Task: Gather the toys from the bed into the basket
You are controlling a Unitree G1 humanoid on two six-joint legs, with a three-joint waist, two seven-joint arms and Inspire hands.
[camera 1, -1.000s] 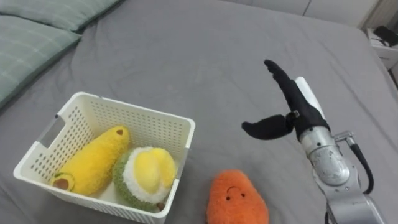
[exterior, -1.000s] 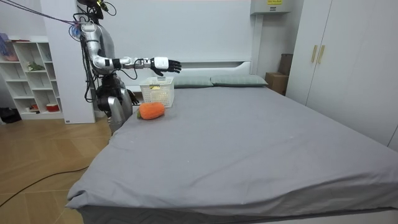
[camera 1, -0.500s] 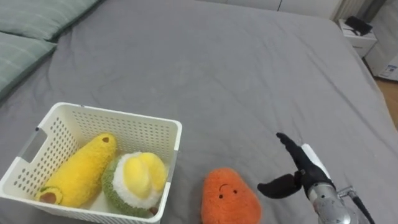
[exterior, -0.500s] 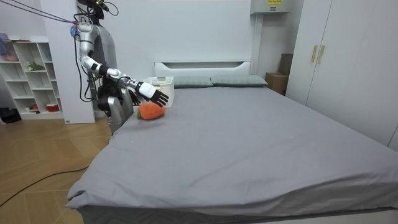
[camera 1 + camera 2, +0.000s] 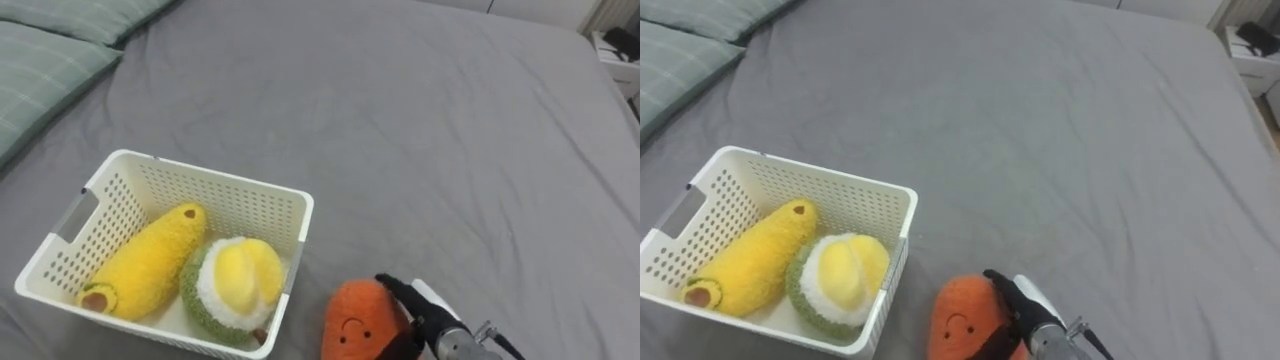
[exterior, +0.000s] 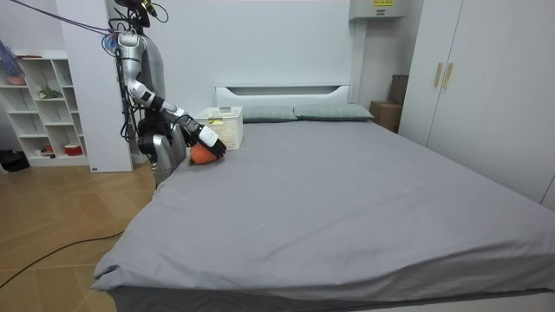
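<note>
Orange plush toy beside the basket, my right hand against it (still open); I should wrap deeply before lifting.

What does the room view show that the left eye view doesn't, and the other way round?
The room view adds the robot standing at the bed's corner, the shelf, the wardrobe and the wooden floor. The left eye view adds what lies in the basket: a long yellow plush toy and a round green-and-yellow one. Both show the grey bed, the white basket, the orange plush toy and the right hand against it.
</note>
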